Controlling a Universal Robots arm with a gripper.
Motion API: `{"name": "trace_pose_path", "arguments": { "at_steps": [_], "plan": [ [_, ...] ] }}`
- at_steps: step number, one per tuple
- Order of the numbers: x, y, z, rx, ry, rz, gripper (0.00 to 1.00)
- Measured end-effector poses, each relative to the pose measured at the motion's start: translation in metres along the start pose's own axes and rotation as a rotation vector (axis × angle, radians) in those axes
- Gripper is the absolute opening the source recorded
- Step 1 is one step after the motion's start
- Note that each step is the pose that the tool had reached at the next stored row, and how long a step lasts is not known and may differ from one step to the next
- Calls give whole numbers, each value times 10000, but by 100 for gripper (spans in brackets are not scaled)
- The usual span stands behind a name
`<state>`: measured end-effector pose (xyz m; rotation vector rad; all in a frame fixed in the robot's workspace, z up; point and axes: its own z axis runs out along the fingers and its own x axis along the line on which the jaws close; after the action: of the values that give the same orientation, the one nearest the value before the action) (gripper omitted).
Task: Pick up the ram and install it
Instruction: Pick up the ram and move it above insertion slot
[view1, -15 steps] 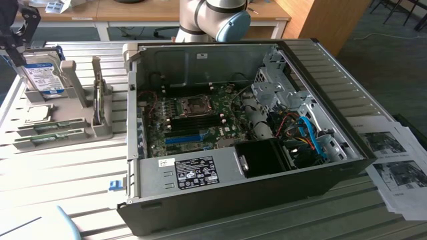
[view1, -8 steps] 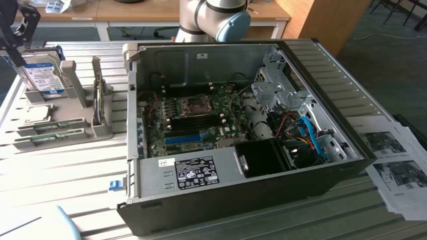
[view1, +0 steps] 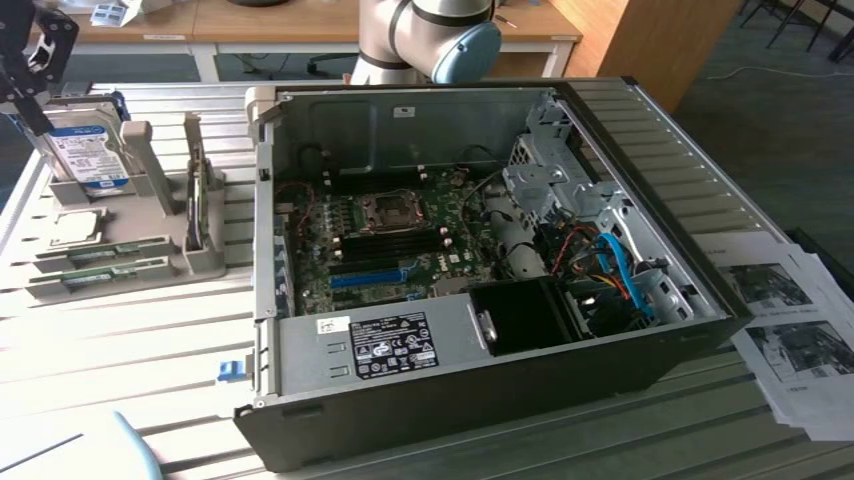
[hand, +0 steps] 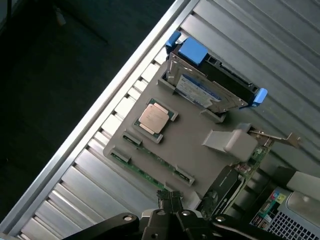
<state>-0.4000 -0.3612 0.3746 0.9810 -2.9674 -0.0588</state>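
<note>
The ram (hand: 143, 173) is a thin green stick standing on edge in the outer slot of a grey holder (hand: 190, 150). In the exterior view I see green ram sticks (view1: 102, 256) in the front slots of that holder (view1: 200, 262), to the left of the open computer case (view1: 441, 400). My gripper (hand: 170, 199) hangs above the holder's ram side, apart from it, its fingers pressed together with nothing between them. From outside, the gripper (view1: 36, 112) is high over the far left of the table, near the hard drive.
On the holder also sit a silver hard drive (hand: 200, 90) in a blue-handled bracket, a CPU chip (hand: 154, 118) and an upright expansion card (view1: 200, 200). Inside the case lies the motherboard (view1: 387, 240) with dark slots and a blue slot (view1: 367, 277). Printed sheets (view1: 787, 320) lie at the exterior view's right.
</note>
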Motion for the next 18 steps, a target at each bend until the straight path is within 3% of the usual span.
{"name": "trace_pose_path", "arguments": {
  "at_steps": [18],
  "plan": [
    [0, -1, 18, 10, 131, -3217, 9]
  ]
}}
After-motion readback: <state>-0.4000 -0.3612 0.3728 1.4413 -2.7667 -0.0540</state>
